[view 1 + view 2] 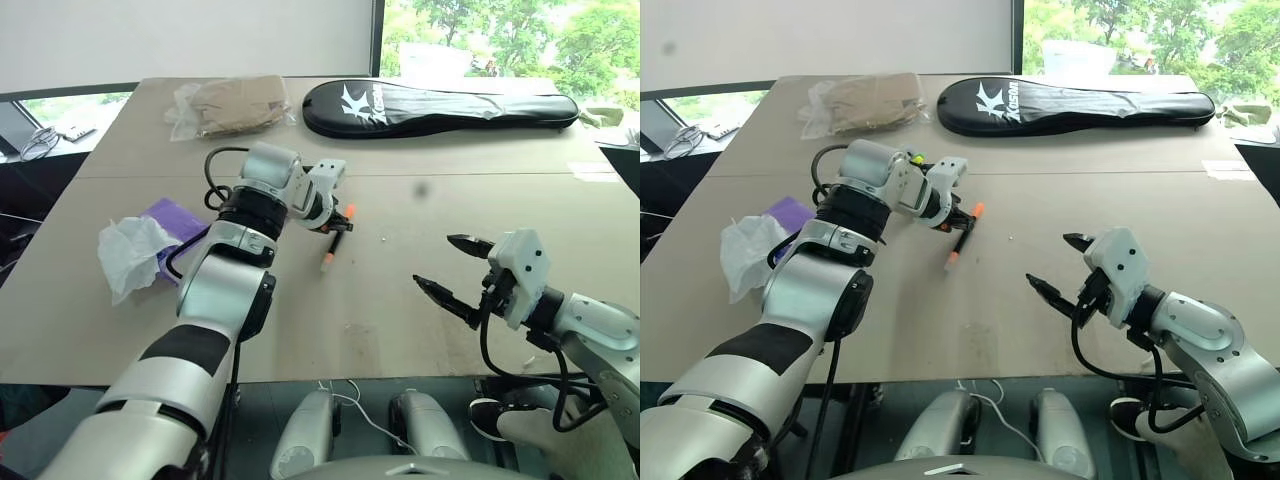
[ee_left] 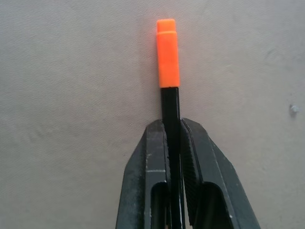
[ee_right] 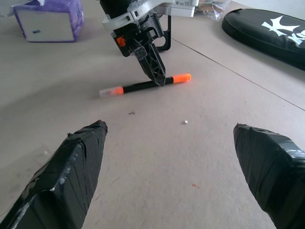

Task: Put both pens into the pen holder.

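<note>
A black-barrelled pen (image 1: 336, 240) with an orange cap and orange tip lies on the brown table (image 1: 400, 320), near its middle. My left gripper (image 2: 174, 126) points down at it and is shut on the black barrel just behind the orange cap (image 2: 167, 52). The right wrist view shows the same grip (image 3: 159, 78), with the pen (image 3: 138, 87) flat on the table. Most of the pen holder is hidden behind my left hand; a piece of its black frame (image 3: 167, 44) shows there. My right gripper (image 1: 435, 262) hovers open and empty, to the right of the pen and nearer me.
A purple tissue box (image 1: 175, 222) with a white tissue (image 1: 130, 255) sits left of my left arm. At the far edge lie a clear bag of brown stuff (image 1: 235, 105) and a long black racket case (image 1: 440, 108). A yellow-green marker tip (image 1: 917, 158) peeks over my left wrist.
</note>
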